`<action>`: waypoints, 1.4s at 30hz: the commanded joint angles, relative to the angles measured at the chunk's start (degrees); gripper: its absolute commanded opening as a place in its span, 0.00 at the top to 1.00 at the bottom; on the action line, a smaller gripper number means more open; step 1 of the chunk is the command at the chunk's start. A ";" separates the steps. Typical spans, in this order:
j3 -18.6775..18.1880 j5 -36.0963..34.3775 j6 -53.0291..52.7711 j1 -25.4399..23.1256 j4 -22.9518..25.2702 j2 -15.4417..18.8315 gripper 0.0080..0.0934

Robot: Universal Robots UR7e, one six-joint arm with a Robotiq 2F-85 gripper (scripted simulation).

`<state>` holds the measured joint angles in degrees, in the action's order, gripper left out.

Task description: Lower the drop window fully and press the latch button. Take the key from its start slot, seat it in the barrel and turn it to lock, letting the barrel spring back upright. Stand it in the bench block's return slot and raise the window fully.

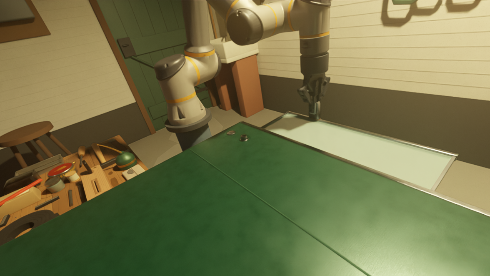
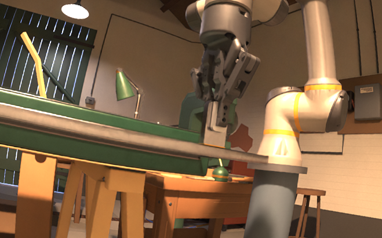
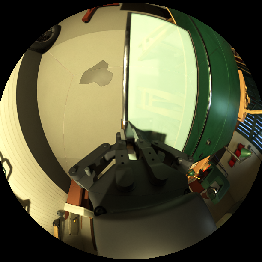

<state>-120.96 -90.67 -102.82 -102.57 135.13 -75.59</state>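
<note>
The drop window (image 1: 360,149) is a pale green pane with a metal rim, lying flat beyond the far edge of the green door panel (image 1: 240,205) and extended well out from it. My gripper (image 1: 314,115) points straight down at the far-left end of the window's outer metal rail (image 3: 125,73), where it is closed on the rail's edge (image 2: 214,143). Two small round fittings, the latch button (image 1: 231,132) and the barrel (image 1: 243,138), sit near the door panel's far corner. On the workbench at left, the bench block (image 1: 96,185) shows slots; I cannot make out the key.
Behind the window runs a cream boarded wall with a dark base band. The robot's base column (image 1: 190,135) stands beside the door's far corner. The workbench (image 1: 58,181) holds tools, tins and a green dome. A stool (image 1: 29,137) stands beside it. The door rests on wooden trestles (image 2: 97,197).
</note>
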 commanded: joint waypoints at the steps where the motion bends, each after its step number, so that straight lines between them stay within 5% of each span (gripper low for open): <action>1: 0.16 0.67 -0.13 -0.39 0.15 0.00 1.00; 42: 3.50 0.67 -4.74 -4.99 -0.87 2.32 1.00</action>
<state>-117.56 -90.66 -107.54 -107.29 134.03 -73.21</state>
